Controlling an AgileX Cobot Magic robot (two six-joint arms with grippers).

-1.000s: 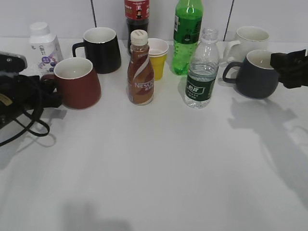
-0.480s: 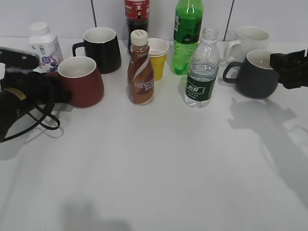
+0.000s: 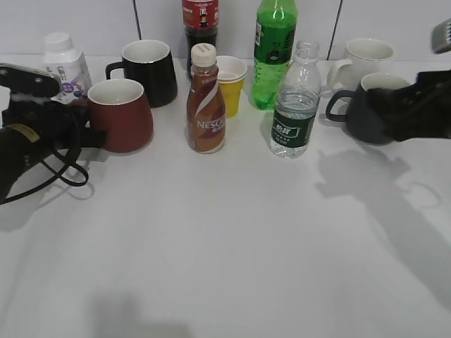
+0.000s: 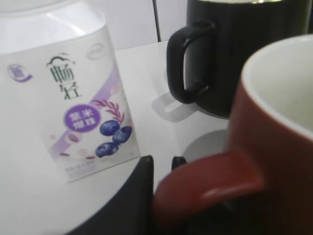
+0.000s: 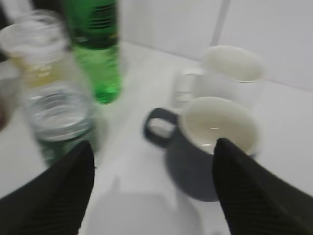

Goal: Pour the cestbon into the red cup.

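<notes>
Grasp step. My left gripper [image 4: 161, 166] clenched on red cup [image 3: 121, 115] handle. Cestbon [image 3: 295, 105] stands right of Nescafe bottle [image 3: 205, 102]. Right gripper [image 5: 151, 191] spread wide; next close around cestbon.

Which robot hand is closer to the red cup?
Left. The left gripper is right at the red cup's handle, while the right gripper is far across the table by the dark grey mug.

Left gripper [image 3: 83, 134] pressed against red cup [image 3: 120, 115] at its handle side; cestbon [image 3: 295, 102] upright, well apart from right gripper [image 3: 394, 113].
</notes>
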